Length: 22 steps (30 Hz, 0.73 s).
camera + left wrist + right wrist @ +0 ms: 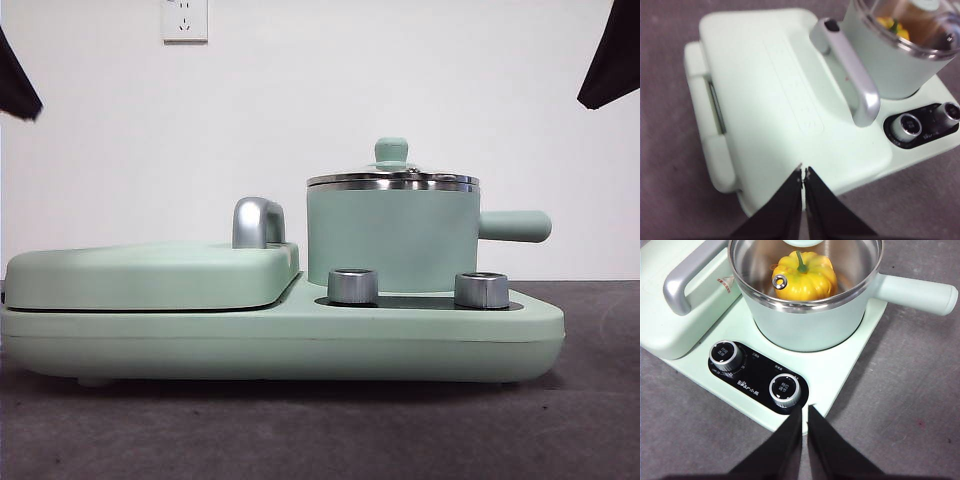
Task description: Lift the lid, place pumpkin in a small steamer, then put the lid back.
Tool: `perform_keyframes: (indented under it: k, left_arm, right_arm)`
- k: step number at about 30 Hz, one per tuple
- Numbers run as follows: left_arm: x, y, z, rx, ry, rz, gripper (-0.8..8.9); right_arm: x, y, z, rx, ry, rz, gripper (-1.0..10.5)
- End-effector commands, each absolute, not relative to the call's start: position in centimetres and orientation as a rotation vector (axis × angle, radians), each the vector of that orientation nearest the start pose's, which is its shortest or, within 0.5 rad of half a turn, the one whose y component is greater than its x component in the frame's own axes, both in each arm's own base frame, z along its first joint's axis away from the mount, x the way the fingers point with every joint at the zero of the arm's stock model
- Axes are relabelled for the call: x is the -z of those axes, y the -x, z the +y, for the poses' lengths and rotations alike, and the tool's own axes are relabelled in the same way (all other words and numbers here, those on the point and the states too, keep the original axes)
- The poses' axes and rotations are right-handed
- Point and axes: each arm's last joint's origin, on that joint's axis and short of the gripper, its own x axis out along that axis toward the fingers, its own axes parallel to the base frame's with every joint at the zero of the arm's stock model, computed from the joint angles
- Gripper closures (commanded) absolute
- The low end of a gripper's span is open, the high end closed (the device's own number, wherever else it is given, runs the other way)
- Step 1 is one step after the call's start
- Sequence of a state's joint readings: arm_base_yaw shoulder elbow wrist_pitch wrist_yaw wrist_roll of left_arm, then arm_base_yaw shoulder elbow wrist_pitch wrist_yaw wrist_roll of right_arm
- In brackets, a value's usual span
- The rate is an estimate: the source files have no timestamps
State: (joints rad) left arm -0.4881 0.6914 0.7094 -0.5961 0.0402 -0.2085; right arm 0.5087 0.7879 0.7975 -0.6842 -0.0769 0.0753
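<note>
The small steamer [392, 235] stands on the right half of the wide base, its side handle [515, 226] pointing right. The glass lid [392, 180] sits closed on its rim, mint knob [391, 150] on top. The pumpkin [802, 275] lies inside the steamer [810, 325] and shows through the lid [850, 260]; a bit of it also shows in the left wrist view [888, 23]. My right gripper [805, 410] is shut and empty, held above the base's front edge. My left gripper [803, 175] is shut and empty, above the flat cover's corner.
The wide mint-green base [300, 340] carries two silver knobs [352, 286] [481, 290]. A flat mint cover [150, 275] with a steel handle [257, 222] fills its left half. Grey table mat [320, 430] lies around it. Black arm tips show at the top corners [15, 85] [612, 60].
</note>
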Motion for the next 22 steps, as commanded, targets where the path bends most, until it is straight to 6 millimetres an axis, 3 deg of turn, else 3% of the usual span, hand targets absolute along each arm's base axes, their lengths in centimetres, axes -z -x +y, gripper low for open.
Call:
perform_keyframes:
  k: [1, 5, 10, 15, 22]
  left_arm:
    - [-29.1, -11.7, -5.7, 0.463, -0.04, 0.517, 8.07]
    - [-27.7, -10.4, -3.6, 0.364, -0.045, 0.377, 8.07]
    - [-22.8, -9.3, -1.7, 0.212, -0.007, 0.28, 8.07]
    - [-18.5, -9.4, -1.0, 0.134, 0.08, 0.141, 8.07]
    - [-15.9, -9.6, -0.7, 0.094, 0.092, 0.091, 8.07]
  right_arm:
    - [-29.4, -13.4, 7.8, -0.546, 0.077, 0.679, 9.3]
    - [-29.4, -13.4, 7.8, -0.546, 0.077, 0.679, 9.3]
    - [-29.4, -13.4, 7.8, -0.546, 0.077, 0.679, 9.3]
    - [-29.4, -13.4, 7.8, -0.546, 0.077, 0.678, 9.3]
    - [-29.4, -13.4, 7.8, -0.546, 0.077, 0.678, 9.3]
